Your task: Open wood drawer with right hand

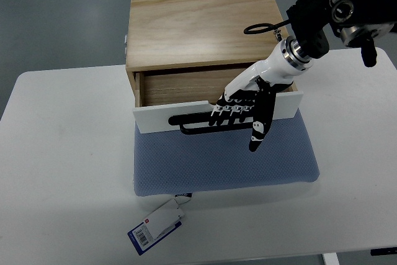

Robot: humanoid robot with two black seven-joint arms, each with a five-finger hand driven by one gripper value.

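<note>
While the right hand (248, 107) curls its fingers (231, 111) over the black handle (195, 122), I see the wood drawer (186, 88) partly out of its box (198, 23), white front (155, 119) fwd. Box sits on a blue mat (223, 162) mid tabletop (62, 153); tag (155, 226) nr mat's front edge.

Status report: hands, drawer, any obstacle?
Right hand hooked on black handle. Drawer partly open. Left hand unseen. No obstacle in front.
</note>
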